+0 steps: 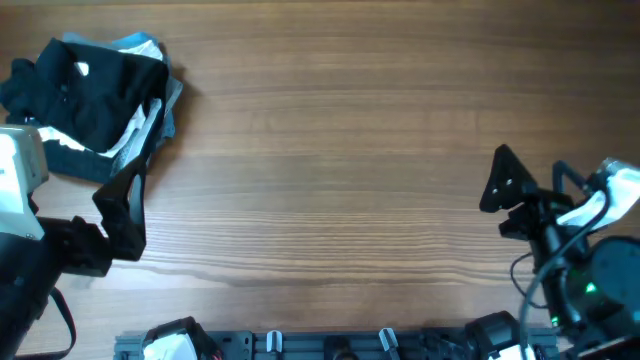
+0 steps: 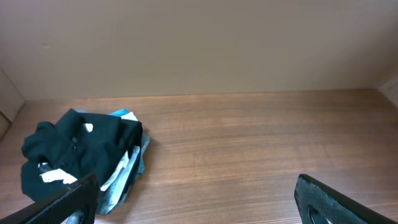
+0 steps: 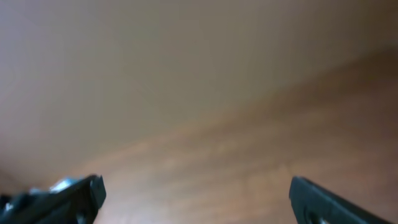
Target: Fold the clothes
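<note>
Black fabric is seen on top of a stack: the black T-shirt (image 1: 95, 85) is lying loosely folded just ahead of the left pincer (image 2: 199, 211), off to that pincer's left side. A small white mark (image 1: 82, 69) is shown on its upper surface. Paler garments (image 1: 150, 120) (white, grey, a light blue edge) are glimpsed beneath it, on the side nearer the pincer's centre line. The left pincer is held wide open, with nothing gripped, above the wooden tabletop (image 1: 350, 150). The right pincer (image 3: 196, 199) is likewise spread wide and empty, with blurred wood grain seen ahead of it. The T-shirt is found well apart from it, far across the tabletop. The shirt is gripped by neither pincer.
</note>
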